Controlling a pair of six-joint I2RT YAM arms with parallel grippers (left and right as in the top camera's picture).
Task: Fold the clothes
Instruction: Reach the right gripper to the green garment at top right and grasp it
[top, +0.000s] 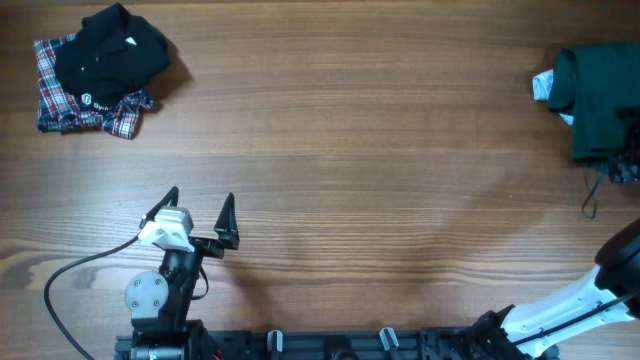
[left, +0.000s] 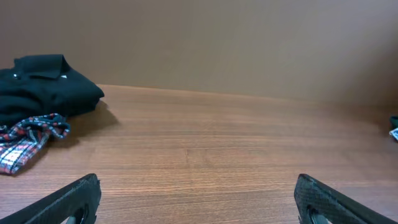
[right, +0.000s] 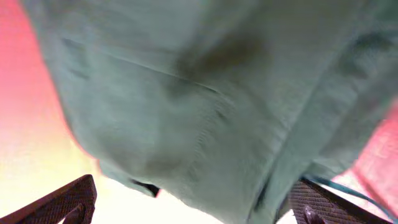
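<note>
Two heaps of fabric lie at the far corners of the wooden table (top: 350, 150), well apart. At far left a black shirt (top: 110, 50) is bundled on top of a red-blue plaid shirt (top: 60, 95), whose checked edge sticks out on the left and near sides. At far right, partly cut off by the frame edge, lie the clothes (top: 600, 100), a dark green bundle. A small pale cloth (top: 543, 85) touches its left side, and a thin cord (top: 590, 195) trails from it toward the near edge. The broad middle of the table is bare wood grain. A plain brown wall (left: 217, 43) rises behind the far edge.

The left gripper (top: 201, 196) sits near the front left with its jaws spread wide and nothing between them, far from both heaps. The right gripper (right: 193, 199) also stands wide apart, close up against the green fabric, which fills its wrist view. Whether it touches the cloth cannot be told.
</note>
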